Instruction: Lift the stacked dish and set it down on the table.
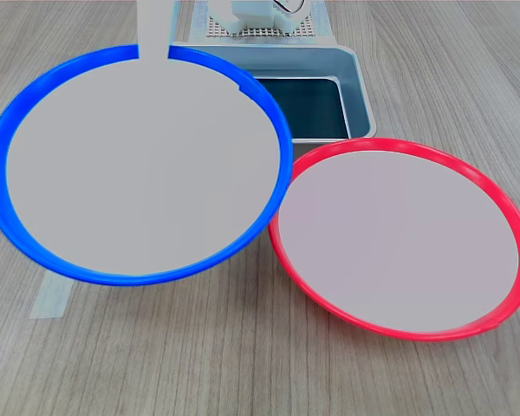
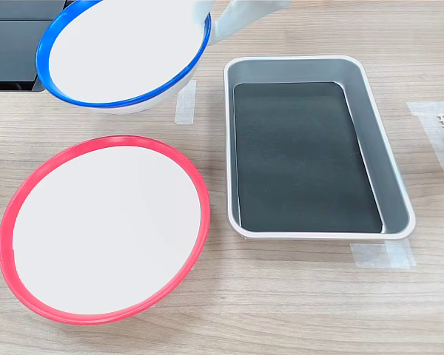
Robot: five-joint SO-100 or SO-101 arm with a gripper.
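Blue-rimmed, the stacked dish [image 2: 126,55] hangs tilted beside the red-rimmed plate [image 2: 103,229], clear of it; your gripper [image 2: 211,26] pinches its rim (fingers mostly hidden). Carry step: next, lower it level onto the table [image 2: 296,296].

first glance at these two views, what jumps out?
The blue-rimmed plate dominates, held at its far rim by the tool, filling the first exterior view's left. The red-rimmed plate lies flat on the table, at the second exterior view's lower left. A grey tray sits right of it.
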